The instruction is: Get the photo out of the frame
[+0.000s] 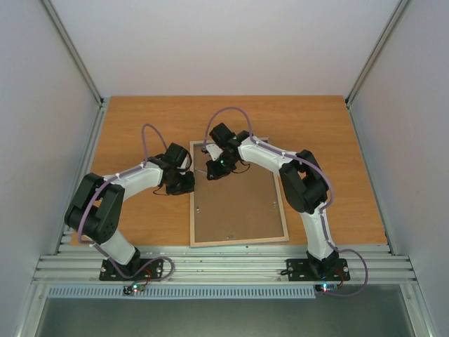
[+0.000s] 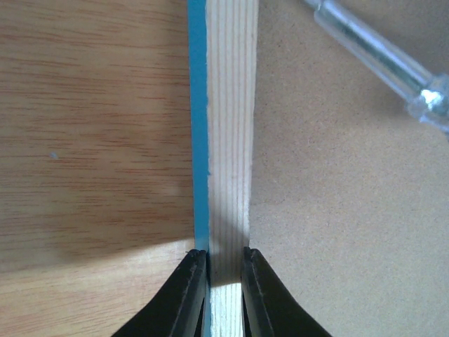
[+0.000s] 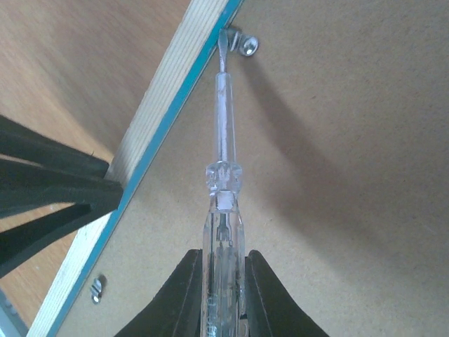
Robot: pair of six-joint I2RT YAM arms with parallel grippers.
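Two left fingers pinch the frame; right fingers clamp a clear screwdriver.

The frame lies on the table, backing board inside, screwdriver over it, left end effector astride the left rail.

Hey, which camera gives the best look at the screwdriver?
Right wrist: the clear screwdriver runs from the right hand to a metal tab beside the frame. Left wrist catches only a stretch in its corner; top view: too small to tell.
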